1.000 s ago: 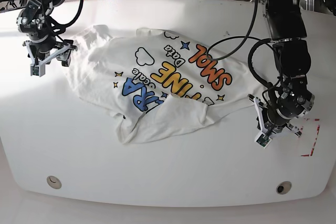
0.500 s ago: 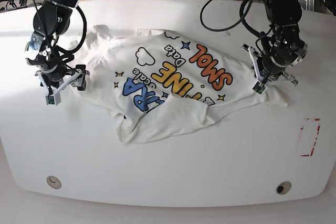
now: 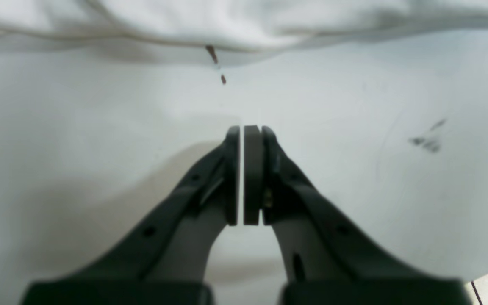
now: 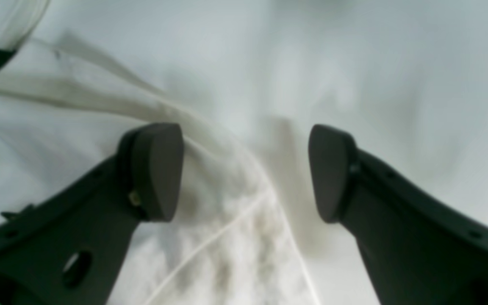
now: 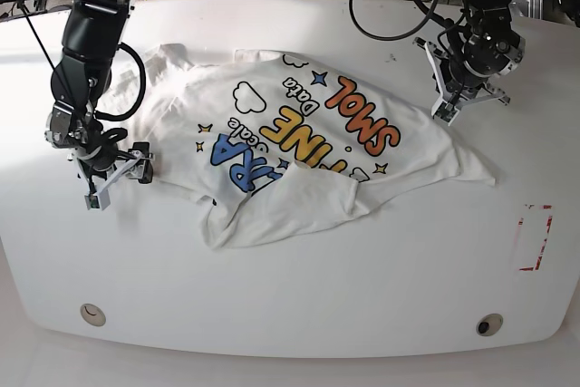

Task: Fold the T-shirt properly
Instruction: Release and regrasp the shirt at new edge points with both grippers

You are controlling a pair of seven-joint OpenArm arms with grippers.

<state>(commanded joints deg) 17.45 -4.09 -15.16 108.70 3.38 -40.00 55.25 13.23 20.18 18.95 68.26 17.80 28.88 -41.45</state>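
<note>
The white T-shirt (image 5: 299, 133) with orange, yellow and blue letters lies crumpled on the white table (image 5: 362, 278), its lower part folded over. My left gripper (image 5: 449, 111) is shut with nothing in it. It hovers over bare table just off the shirt's right back edge, and in the left wrist view the left gripper (image 3: 242, 135) faces the T-shirt (image 3: 244, 21) hem ahead. My right gripper (image 5: 118, 183) is at the shirt's left edge. In the right wrist view the right gripper (image 4: 246, 169) is open, with the T-shirt (image 4: 227, 220) edge lying between its fingers.
A red-outlined rectangle (image 5: 535, 237) is marked on the table at the right. Two round holes (image 5: 92, 314) (image 5: 489, 324) sit near the front edge. Cables and stands crowd the area behind the table. Dark scuffs (image 3: 428, 142) mark the surface.
The left arm moved from the front right of the table back to the shirt's right rear edge. The right arm came forward along the shirt's left side.
</note>
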